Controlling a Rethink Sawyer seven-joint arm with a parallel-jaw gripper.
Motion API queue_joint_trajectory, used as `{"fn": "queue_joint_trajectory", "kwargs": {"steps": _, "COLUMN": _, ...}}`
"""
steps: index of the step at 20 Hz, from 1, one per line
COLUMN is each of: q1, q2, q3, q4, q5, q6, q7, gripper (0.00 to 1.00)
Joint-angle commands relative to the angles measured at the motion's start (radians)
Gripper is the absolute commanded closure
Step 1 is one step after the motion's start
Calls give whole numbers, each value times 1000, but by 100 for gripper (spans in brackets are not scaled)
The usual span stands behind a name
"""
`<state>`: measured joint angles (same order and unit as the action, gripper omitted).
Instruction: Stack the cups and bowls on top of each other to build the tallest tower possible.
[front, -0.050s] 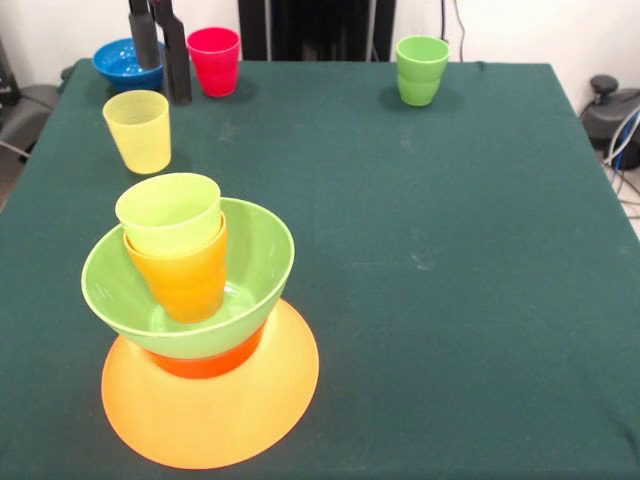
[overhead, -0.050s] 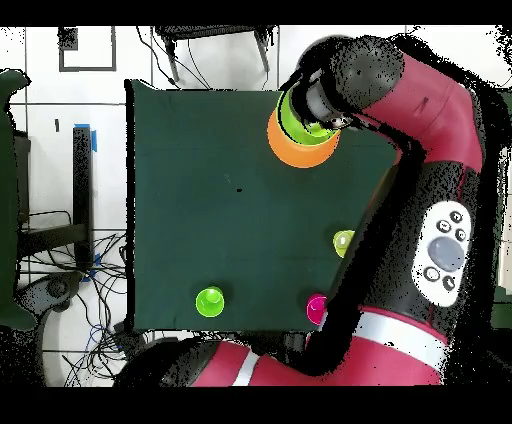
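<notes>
Blue bowl is seen far left at the back, and above the tower the fingers are hung high, spread apart with nothing pinched. Next along, the red cup is stood mouth-up far from them, but probably that's the pick. It'd best be straddled at the rim and lifted straight, axis kept vertical. The yellow cup is parked nearer. The tower is set front-left on the worktop, upright, its top two cups tipped a little. One green cup is left at the back, right of centre.
</notes>
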<state>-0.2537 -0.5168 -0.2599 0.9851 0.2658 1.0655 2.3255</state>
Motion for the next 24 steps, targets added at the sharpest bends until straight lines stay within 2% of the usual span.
{"fn": "queue_joint_trajectory", "kwargs": {"steps": 1, "q1": -35, "q2": -78, "q3": 78, "q4": 300, "q5": -59, "q6": -67, "q7": -127, "gripper": 0}}
{"fn": "queue_joint_trajectory", "kwargs": {"steps": 8, "q1": -73, "q2": -124, "q3": 123, "q4": 489, "q5": -72, "q6": -245, "q7": -158, "gripper": 0}}
{"fn": "queue_joint_trajectory", "kwargs": {"steps": 12, "q1": -104, "q2": -127, "q3": 151, "q4": 550, "q5": -97, "q6": -332, "q7": -174, "gripper": 0}}
{"fn": "queue_joint_trajectory", "kwargs": {"steps": 24, "q1": -208, "q2": -145, "q3": 232, "q4": 662, "q5": -165, "q6": -426, "q7": -192, "gripper": 0}}
